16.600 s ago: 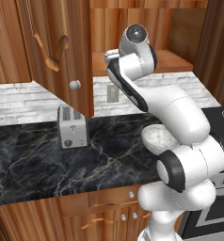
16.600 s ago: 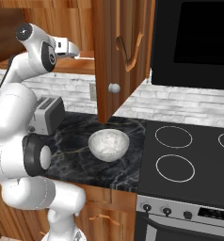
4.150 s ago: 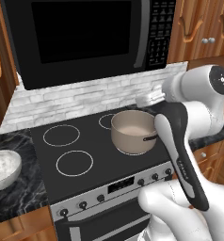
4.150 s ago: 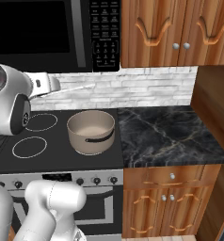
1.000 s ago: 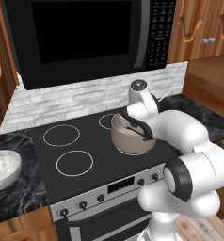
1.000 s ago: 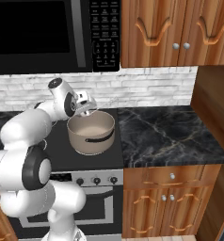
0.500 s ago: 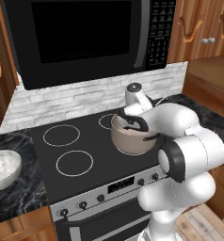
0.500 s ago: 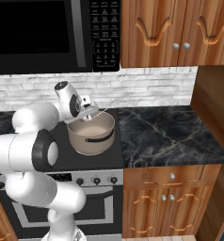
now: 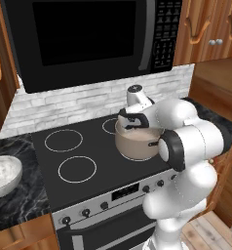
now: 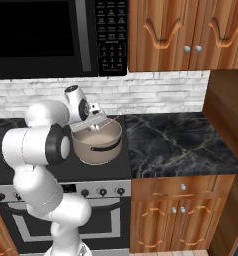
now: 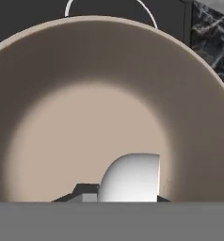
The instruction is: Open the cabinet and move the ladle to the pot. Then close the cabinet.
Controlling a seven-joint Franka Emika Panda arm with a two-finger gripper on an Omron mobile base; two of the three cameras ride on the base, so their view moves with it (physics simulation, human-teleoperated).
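The grey-brown pot [image 9: 137, 145] [image 10: 97, 144] stands on the stove's right side. My gripper [image 9: 133, 128] [image 10: 97, 127] hangs over the pot's mouth, pointing down into it. In the hand view the pot's inside wall [image 11: 52, 103] surrounds my gripper [image 11: 125, 194], which is shut on the ladle [image 11: 131, 176]. The ladle's pale rounded part sits between the dark fingertips [image 11: 82, 190], above the pot's floor. The cabinet's open door [image 9: 0, 73] shows at the far left edge.
A black microwave [image 9: 88, 39] hangs above the black stove [image 9: 69, 166]. A white speckled bowl [image 9: 2, 177] sits on the dark marble counter at the left. More counter [image 10: 181, 142] lies right of the stove, under shut wall cabinets [image 10: 191, 30]. Low drawers [image 10: 181, 210] sit beneath.
My hand has shifted a little further over the pot, with the ladle still in its grip. The pot and the base have stayed put.
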